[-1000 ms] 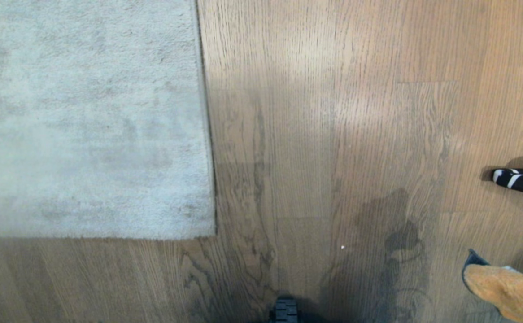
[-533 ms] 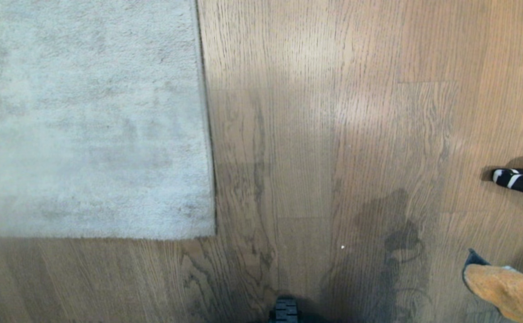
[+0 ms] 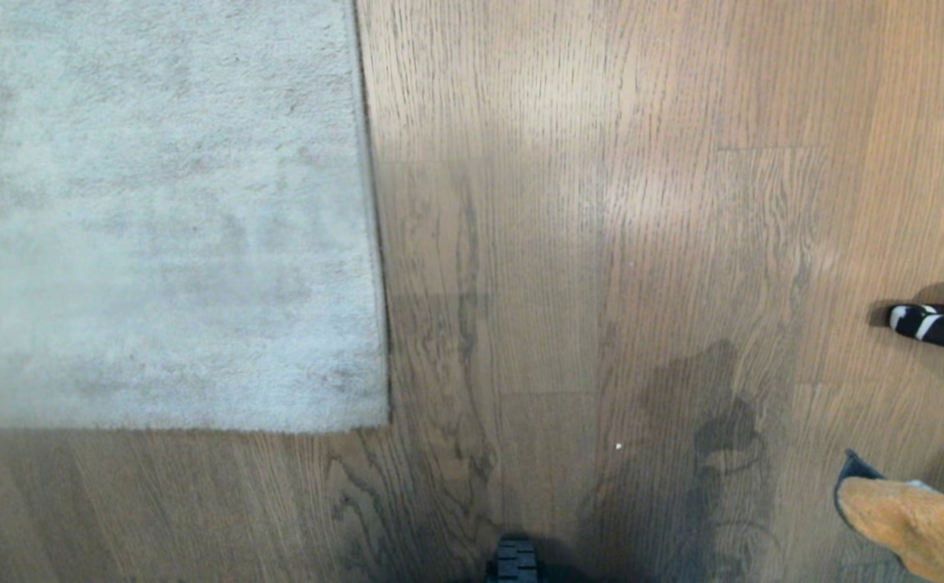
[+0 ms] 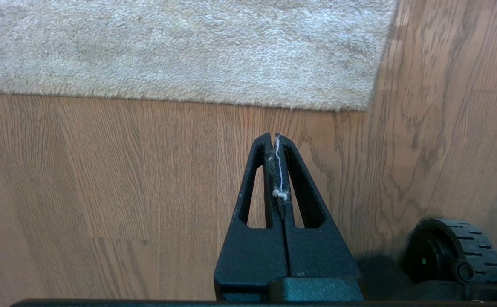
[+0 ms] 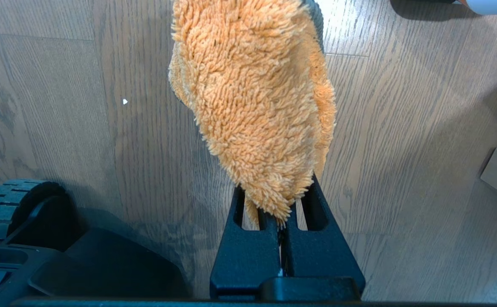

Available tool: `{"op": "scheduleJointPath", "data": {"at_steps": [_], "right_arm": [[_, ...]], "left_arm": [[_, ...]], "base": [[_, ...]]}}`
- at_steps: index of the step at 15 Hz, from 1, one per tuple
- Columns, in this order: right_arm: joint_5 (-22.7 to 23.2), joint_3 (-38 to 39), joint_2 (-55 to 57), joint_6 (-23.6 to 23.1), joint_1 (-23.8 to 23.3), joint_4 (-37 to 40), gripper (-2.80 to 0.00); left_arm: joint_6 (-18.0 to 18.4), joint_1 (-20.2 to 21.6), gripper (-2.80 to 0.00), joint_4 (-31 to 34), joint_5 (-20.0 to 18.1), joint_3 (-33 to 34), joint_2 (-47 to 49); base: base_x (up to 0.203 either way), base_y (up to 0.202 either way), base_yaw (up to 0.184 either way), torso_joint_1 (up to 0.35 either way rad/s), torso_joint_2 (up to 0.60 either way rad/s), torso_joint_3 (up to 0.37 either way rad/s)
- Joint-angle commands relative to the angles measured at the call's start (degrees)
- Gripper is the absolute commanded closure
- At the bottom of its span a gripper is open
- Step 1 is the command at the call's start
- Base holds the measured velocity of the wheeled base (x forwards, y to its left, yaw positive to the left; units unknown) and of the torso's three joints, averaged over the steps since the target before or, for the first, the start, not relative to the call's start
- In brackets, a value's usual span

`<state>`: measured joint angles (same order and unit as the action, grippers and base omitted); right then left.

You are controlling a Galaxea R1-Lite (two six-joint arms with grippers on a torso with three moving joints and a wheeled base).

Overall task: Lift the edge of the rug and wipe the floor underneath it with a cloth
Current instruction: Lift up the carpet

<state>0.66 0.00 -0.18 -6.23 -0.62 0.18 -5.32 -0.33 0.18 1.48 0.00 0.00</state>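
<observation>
Low over the floor (image 4: 103,170), just short of the rug edge (image 4: 189,96): left claw (image 4: 274,138), tips pressed together, holding nothing but a wisp of pale lint. Points at that border without touching it, likely placed so as to open, pinch and lift it.

Off to the robot's right, well apart from the rug edge: right claw (image 5: 276,200) clamped on the cloth (image 5: 252,106). Grips one end only, so the rest flops forward over the planks, probably kept ready for wiping. Cannot tell whether the far end brushes the wood. Looks fluffy and orange-yellow, long-looped, with dark trim along one side.

As for the rug edge: straight, lying flat on the planks, meeting a second border at a square corner. Shows pale grey-beige short pile and no backing. Nothing lifted yet, nothing wiped underneath; reads as the very start of the job.
</observation>
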Motion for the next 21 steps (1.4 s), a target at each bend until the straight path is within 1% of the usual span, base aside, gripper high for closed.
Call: {"op": "scheduleJointPath", "data": {"at_steps": [1,21], "right_arm": [[0.0,0.0,0.2,-0.1,0.0,0.0,0.0],[0.0,0.0,0.2,0.0,0.0,0.0,0.0]], "left_arm": [[0.0,0.0,0.0,0.0,0.0,0.0,0.0],[0.0,0.0,0.0,0.0,0.0,0.0,0.0]], "base": [[0.0,0.0,0.0,0.0,0.0,0.0],[0.0,0.0,0.0,0.0,0.0,0.0]]}}
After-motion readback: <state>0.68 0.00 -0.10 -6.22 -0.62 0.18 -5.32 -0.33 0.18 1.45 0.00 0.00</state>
